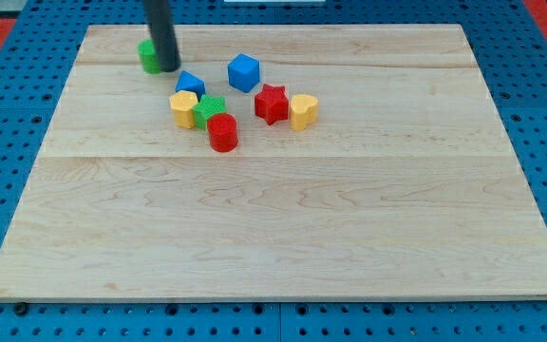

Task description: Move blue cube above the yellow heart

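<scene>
My tip [167, 68] is resting on the wooden surface [283, 228] at the view's top left, touching a green block [147, 55] on its right side. No hand is fitted, so nothing is being grasped. The blue cube [243, 72] is sitting up and left of the yellow heart [303, 111], with a red star [272, 104] lying between them. A second blue block [191, 85], a yellow block [183, 109], a green block [210, 110] and a red cylinder [223, 132] are clustering to the left.

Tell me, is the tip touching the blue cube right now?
No, my tip is at the view's top left beside a green block, with a clear gap to the blue cube.
</scene>
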You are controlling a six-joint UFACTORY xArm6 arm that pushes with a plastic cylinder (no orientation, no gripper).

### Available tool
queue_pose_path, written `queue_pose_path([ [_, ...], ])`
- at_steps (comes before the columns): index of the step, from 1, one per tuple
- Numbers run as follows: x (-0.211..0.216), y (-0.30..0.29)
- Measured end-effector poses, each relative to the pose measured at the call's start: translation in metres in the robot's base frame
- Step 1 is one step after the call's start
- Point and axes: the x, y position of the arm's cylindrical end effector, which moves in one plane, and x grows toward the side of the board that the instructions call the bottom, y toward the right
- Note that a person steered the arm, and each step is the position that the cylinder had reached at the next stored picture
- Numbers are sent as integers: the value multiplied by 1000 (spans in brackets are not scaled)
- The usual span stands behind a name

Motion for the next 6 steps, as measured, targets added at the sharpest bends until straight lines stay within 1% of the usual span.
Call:
queue_pose_path([
  [1,-3,4],
  [3,17,105],
  [5,45,189],
  [6,90,172],
])
